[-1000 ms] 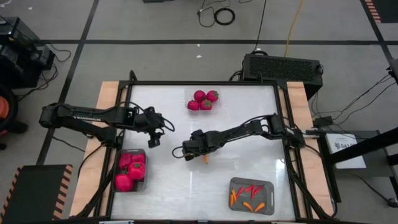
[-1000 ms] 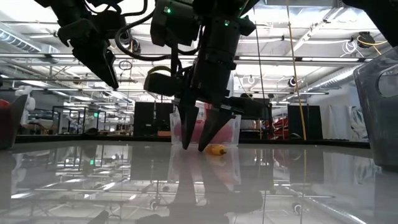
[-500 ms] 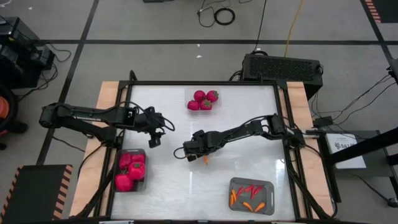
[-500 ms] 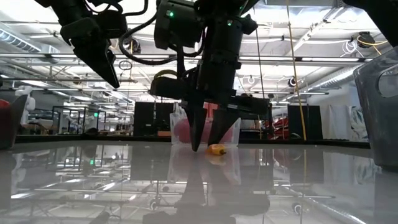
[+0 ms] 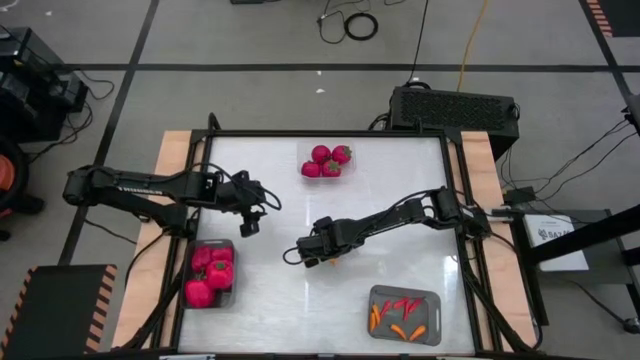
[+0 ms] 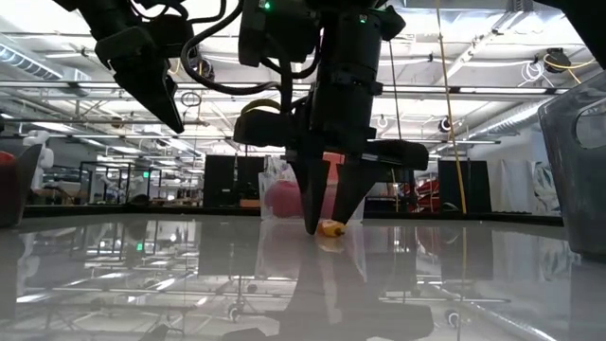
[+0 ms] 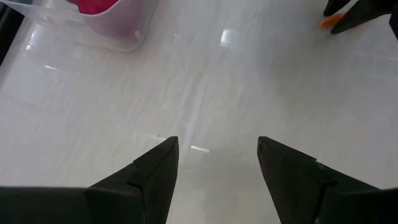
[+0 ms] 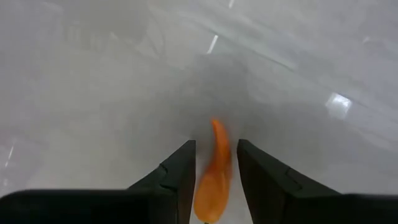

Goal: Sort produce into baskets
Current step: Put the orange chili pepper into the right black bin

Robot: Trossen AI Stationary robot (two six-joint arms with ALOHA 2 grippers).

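Right claw down at counter centre, fingers parted, straddling orange pepper, not yet clenched. Pepper's long axis runs along finger gap. Left claw released, empty, farther from pepper.

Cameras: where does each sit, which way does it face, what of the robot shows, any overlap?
High view: overhead, straight down on the table; both arms, all three baskets.
Low view: table height, level toward the room; right hand at the orange piece, left hand raised.
Left wrist view: down at the tabletop, own open fingers, magenta basket corner.
Right wrist view: down at the orange piece between its fingers.
Shared: the orange piece appears in the low and both wrist views.
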